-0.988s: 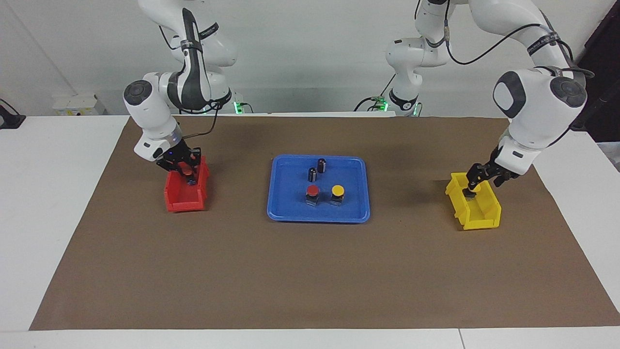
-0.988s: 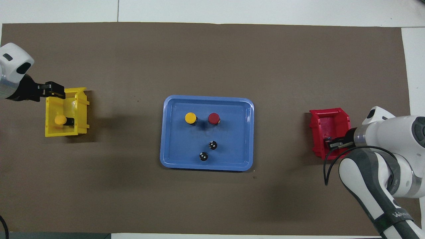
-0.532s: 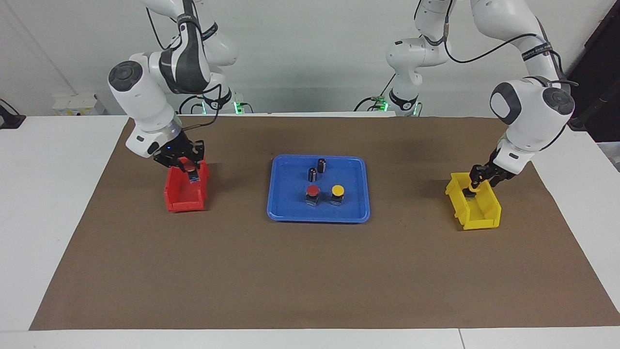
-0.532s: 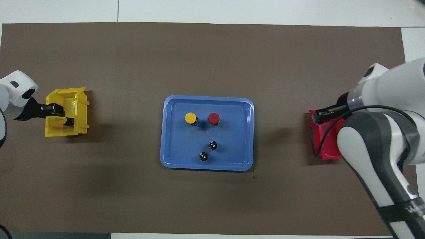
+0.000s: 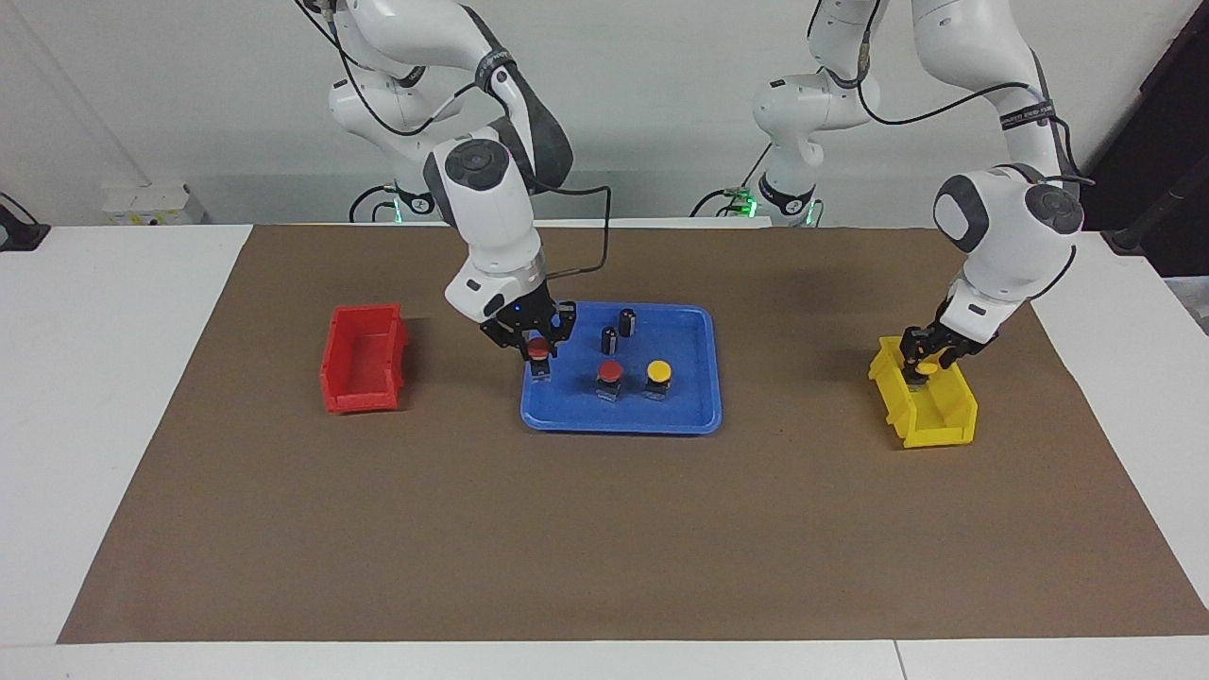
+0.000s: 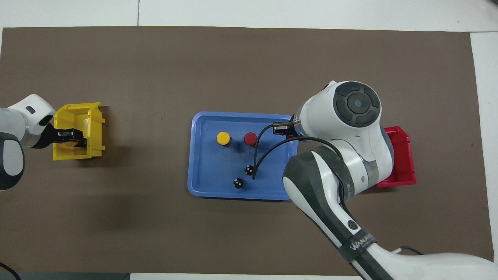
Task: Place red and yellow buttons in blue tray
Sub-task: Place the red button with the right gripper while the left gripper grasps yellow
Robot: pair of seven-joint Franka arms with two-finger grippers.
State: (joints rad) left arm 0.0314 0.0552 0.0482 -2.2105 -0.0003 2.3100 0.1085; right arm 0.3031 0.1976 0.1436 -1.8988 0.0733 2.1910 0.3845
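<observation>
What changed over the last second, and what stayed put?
The right gripper carried its red button from the red bin over to the blue tray's edge at the right arm's end. The left gripper, in the yellow bin, closed around the yellow button. The tray's two buttons and two dark cylinders stayed.

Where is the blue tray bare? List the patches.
Bare: blue tray floor below the right gripper and its held red button; the strip at the left arm's end beside the yellow button. Crowded: the middle, with the resting red button and dark cylinders. Left gripper is at the yellow bin.
</observation>
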